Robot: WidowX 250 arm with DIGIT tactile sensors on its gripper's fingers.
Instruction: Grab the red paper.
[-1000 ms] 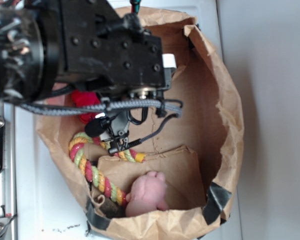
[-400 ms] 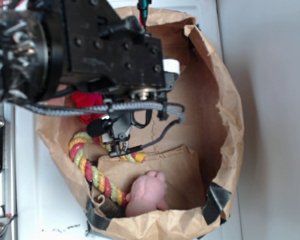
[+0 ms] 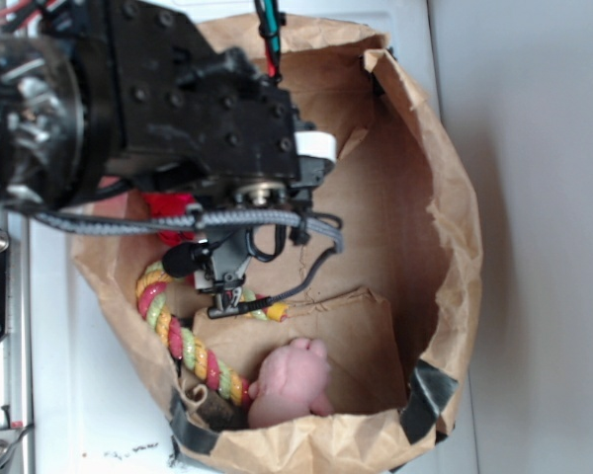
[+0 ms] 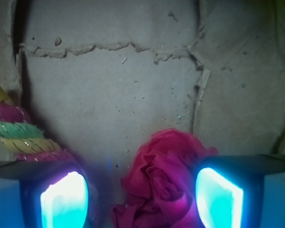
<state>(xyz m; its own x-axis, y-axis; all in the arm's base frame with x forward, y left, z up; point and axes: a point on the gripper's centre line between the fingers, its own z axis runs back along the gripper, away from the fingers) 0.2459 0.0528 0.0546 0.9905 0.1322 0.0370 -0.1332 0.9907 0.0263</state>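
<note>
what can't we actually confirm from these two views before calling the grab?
- Red paper: exterior view shows only a sliver beside the arm; wrist view cuts its lower part off at the bottom edge.
- Gripper: open around the paper in the wrist view, but finger contact can't be judged; fingertips glow and blur. Exterior view: hidden under the arm body.
- Rope toy: upper end covered by the arm and cables in the exterior view.
- Bag floor under the arm: hidden.

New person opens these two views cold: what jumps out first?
In the wrist view, the crumpled red paper sits between the two glowing pads of the open pincer, nearer the right one. In the exterior view the black arm fills the upper left over an open brown paper bag. Inside it lie a red-yellow-green rope toy and a pale pink plush lump.
</note>
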